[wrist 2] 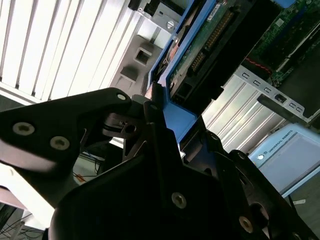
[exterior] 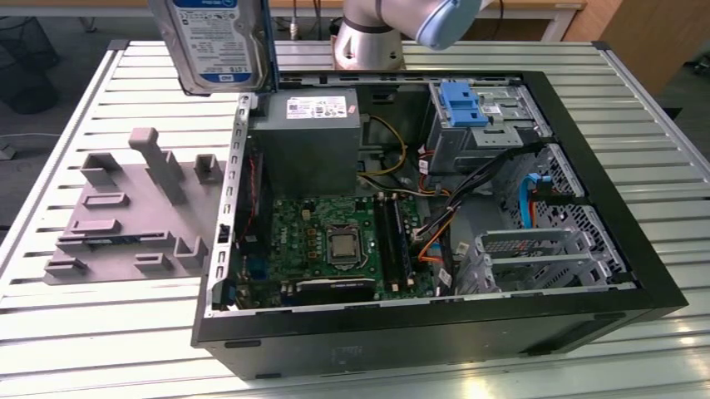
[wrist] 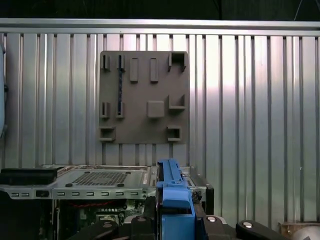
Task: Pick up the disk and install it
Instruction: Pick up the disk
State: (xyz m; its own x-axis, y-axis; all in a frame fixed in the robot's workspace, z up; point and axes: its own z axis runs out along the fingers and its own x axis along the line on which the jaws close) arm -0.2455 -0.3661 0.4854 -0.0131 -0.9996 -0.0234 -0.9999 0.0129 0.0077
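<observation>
I have the disk [exterior: 216, 41] in the air: in the exterior view it hangs upright, label facing out, above the far corner of the bench [exterior: 89, 349] on the exterior view's left, just outside the open computer case [exterior: 444, 341] and touching nothing below. In the second wrist view the pincer [wrist 2: 159, 102] is clamped on the edge of the disk's blue carrier [wrist 2: 176, 117], with the drive's circuit-board side [wrist 2: 200, 45] stretching away from the jaws. So the hold is on plastic at one end, not across the metal body. The first wrist view looks along that blue edge [wrist: 172, 195] toward the grey fixture board [wrist: 142, 95] lying flat on the bench slats, with the case rim below. Inside the case I can see the grey power supply [exterior: 305, 133] nearest the disk, the green motherboard [exterior: 332, 241], the ribbed blue latch [exterior: 461, 104] at the far side and a metal drive cage [exterior: 533, 249] toward the exterior view's right. My judgement is that this carry wants slow, level travel. With an end grip on the carrier, a quick swing could lever the disk loose, and the loose cables [exterior: 488, 179] between the disk and the cage should be cleared from above.
</observation>
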